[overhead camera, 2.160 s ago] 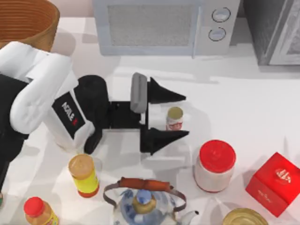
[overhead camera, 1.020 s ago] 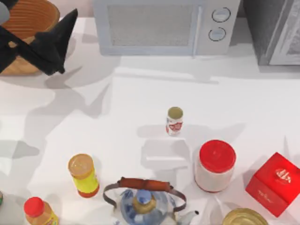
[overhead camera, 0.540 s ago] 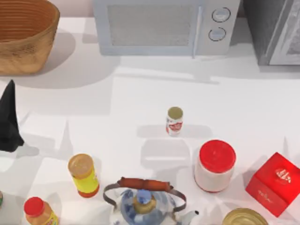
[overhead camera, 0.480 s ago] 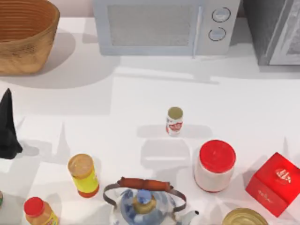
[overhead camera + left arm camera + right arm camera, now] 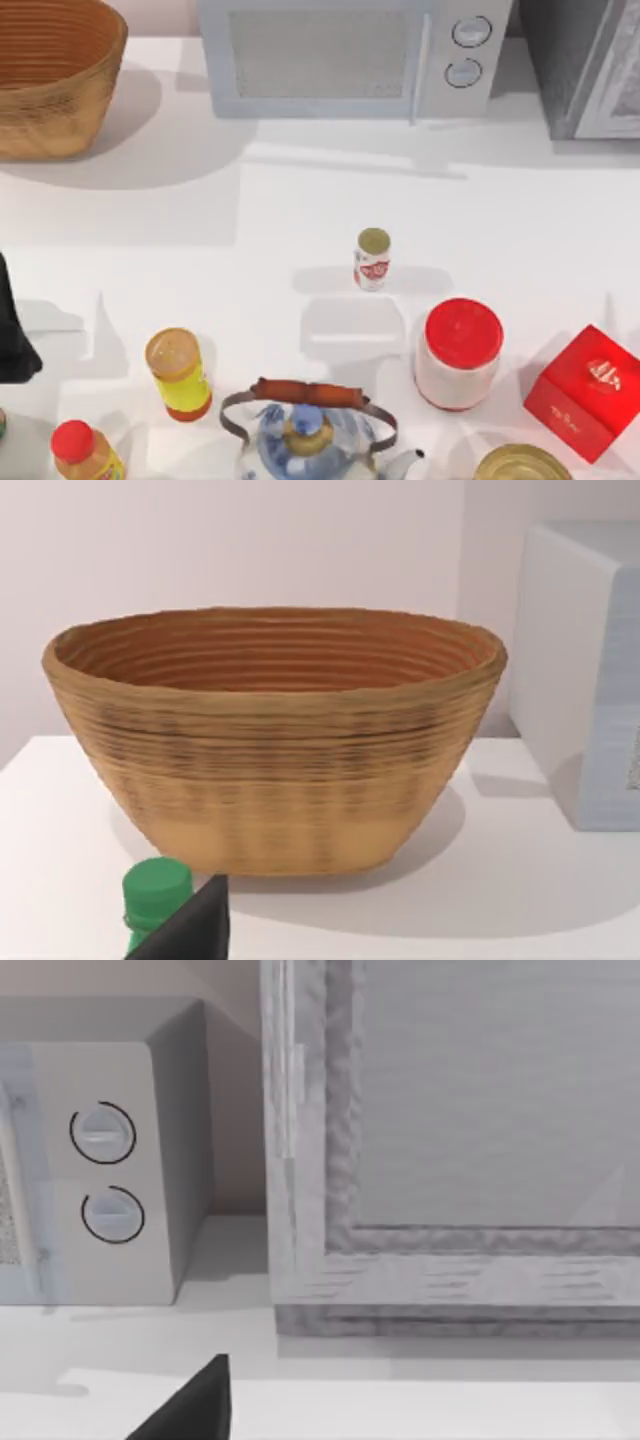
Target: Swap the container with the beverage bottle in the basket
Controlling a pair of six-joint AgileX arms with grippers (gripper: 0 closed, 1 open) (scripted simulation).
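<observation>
The wicker basket point(image 5: 55, 75) sits at the table's point(image 5: 300, 200) far left corner, left of the microwave point(image 5: 345, 55); bare tabletop spreads between it and the small gold-capped bottle point(image 5: 372, 258) at centre. The left gripper point(image 5: 12, 335) hangs at the left edge; its opening cannot be told; a green-capped bottle point(image 5: 155, 900) stands before the basket.

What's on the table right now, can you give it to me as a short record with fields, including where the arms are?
basket: far left corner; no contents visible
small bottle: upright, mid-table
red-lid jar: right of the small bottle, nearer the front
yellow bottle: upright, front left
kettle: front centre
red box: front right
microwave: at the back
left gripper: at the left edge
green-cap bottle: close to the left gripper
</observation>
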